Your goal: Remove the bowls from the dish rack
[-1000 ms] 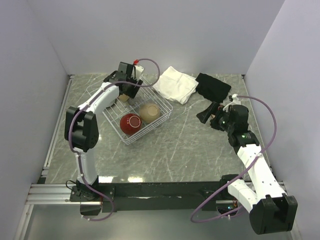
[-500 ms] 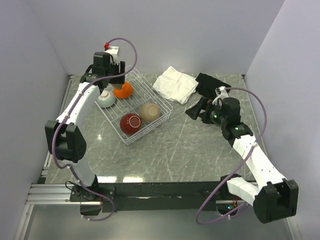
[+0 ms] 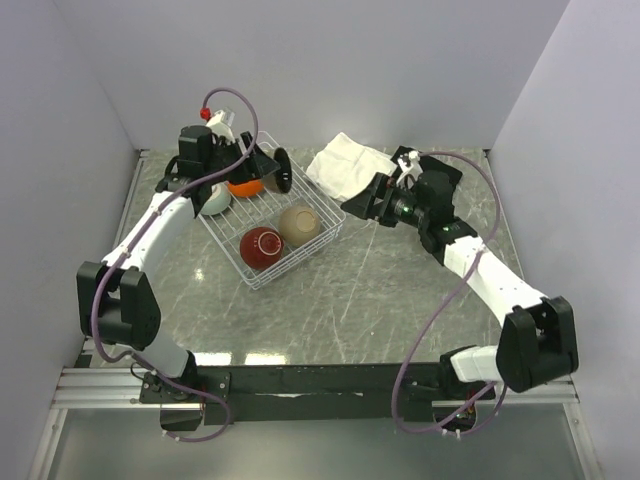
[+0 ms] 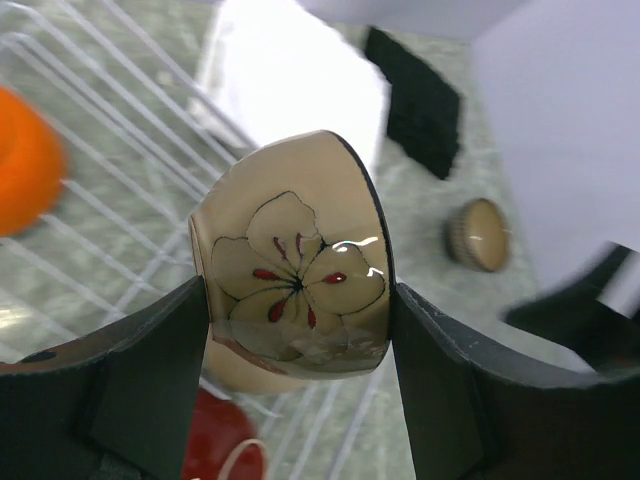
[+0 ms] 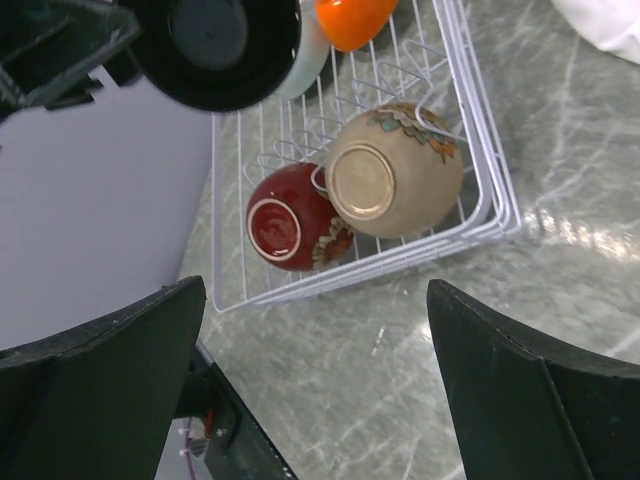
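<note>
Broadly, the grey marbled table (image 3: pixel 350 300) carries everything. The white wire rack (image 3: pixel 240 215) sits at its far left, and its far-left corner is covered by the left arm. To the right of the rack lies a folded white cloth (image 3: pixel 350 168). Further right lies a black cloth (image 4: pixel 425 100), which the right arm mostly hides in the top view.

Four bowls lie in the rack. A tan bowl (image 5: pixel 395 180) and a red bowl (image 5: pixel 295 230) lie tipped with their feet showing, touching at the near end. An orange bowl (image 3: pixel 245 187) sits at the far end, cut off in the right wrist view and blurred in the left one. A pale bowl (image 3: pixel 212 200) sits beside it, half hidden under the arm.

The left gripper (image 3: pixel 268 168) is clenched on a flowered bowl (image 4: pixel 295 290), turned on its side over the rack's far edge. Its dark inside faces the right arm.

A sixth bowl (image 4: pixel 478 233) stands on the table right of the black cloth. It is seen only by the left wrist camera.

The right gripper (image 3: pixel 362 200) hangs just right of the rack, fingers spread wide and holding nothing.
</note>
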`<action>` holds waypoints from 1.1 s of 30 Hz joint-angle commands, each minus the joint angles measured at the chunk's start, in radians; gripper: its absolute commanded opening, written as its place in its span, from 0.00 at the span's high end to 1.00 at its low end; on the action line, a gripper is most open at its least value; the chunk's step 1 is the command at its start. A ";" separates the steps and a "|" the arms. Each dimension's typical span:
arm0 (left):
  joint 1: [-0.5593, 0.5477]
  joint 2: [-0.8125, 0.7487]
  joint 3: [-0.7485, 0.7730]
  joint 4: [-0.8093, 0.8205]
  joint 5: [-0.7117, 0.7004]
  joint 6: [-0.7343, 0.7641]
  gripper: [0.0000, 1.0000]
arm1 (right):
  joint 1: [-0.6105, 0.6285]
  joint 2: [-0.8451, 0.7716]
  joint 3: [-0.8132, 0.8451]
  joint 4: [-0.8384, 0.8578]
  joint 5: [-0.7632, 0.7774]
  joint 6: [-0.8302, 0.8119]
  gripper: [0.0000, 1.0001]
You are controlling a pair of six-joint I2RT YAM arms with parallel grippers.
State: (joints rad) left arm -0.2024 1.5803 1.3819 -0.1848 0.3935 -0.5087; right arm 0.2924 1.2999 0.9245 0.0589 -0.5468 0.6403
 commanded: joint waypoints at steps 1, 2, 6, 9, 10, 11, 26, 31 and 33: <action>-0.003 -0.095 -0.056 0.306 0.206 -0.210 0.99 | 0.013 0.061 0.069 0.116 -0.062 0.062 0.00; -0.005 -0.106 -0.090 0.329 0.221 -0.232 0.99 | 0.013 0.071 0.085 0.127 -0.065 0.067 0.00; -0.018 -0.132 -0.156 0.404 0.287 -0.313 0.99 | 0.022 0.137 0.117 0.153 -0.091 0.107 0.00; -0.041 -0.151 -0.187 0.421 0.294 -0.333 0.99 | 0.027 0.180 0.148 0.157 -0.104 0.124 0.04; -0.054 -0.154 -0.195 0.426 0.300 -0.341 0.99 | 0.028 0.188 0.154 0.157 -0.107 0.130 0.05; -0.061 -0.157 -0.210 0.435 0.303 -0.347 0.99 | 0.034 0.197 0.165 0.165 -0.110 0.131 0.07; -0.169 -0.157 -0.271 0.467 0.291 -0.366 0.99 | 0.068 0.306 0.192 0.185 -0.182 0.142 0.64; -0.183 -0.170 -0.271 0.404 0.240 -0.307 0.99 | 0.068 0.279 0.188 0.089 -0.144 0.079 0.98; -0.196 -0.180 -0.276 0.361 0.188 -0.262 0.98 | 0.068 0.260 0.194 0.050 -0.119 0.042 1.00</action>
State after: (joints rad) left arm -0.3759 1.4727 1.0996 0.1585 0.6445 -0.8608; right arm 0.3542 1.6119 1.0775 0.1768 -0.6949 0.7300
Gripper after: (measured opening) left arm 0.714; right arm 0.060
